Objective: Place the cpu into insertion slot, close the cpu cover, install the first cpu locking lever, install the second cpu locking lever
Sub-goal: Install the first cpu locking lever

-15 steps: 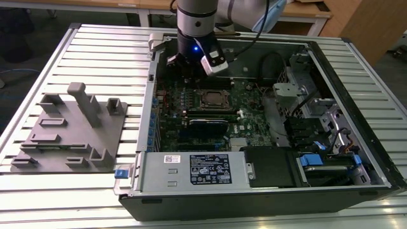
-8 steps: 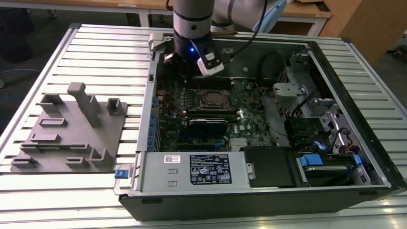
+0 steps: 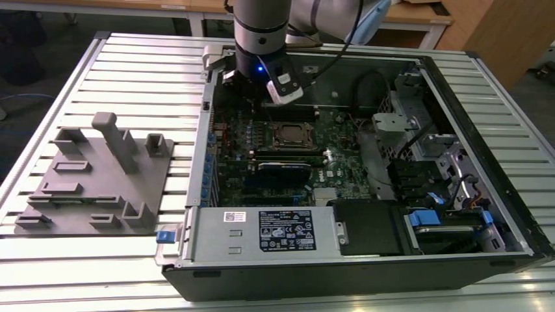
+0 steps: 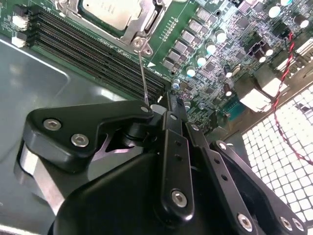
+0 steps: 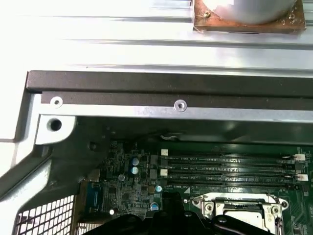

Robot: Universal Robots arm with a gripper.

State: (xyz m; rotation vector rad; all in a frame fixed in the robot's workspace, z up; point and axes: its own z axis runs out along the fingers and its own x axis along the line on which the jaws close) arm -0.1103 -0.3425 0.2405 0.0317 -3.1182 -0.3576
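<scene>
– Where's the cpu [image 4: 105, 10] sitting?
– It's lying in the insertion slot [image 3: 272, 135], with the cpu cover [image 4: 146, 22] lying over it. The tool [image 4: 164, 100] is hanging at a thin lever's [image 4: 143, 73] end. Can't tell if it's gripping.

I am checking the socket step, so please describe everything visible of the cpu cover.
The cpu cover is a thin silvery metal frame with a large square window. It lies flat, closed down over the cpu, whose grey top shows through the window. A thin wire lever rises from beside its corner tab toward the gripper.
</scene>
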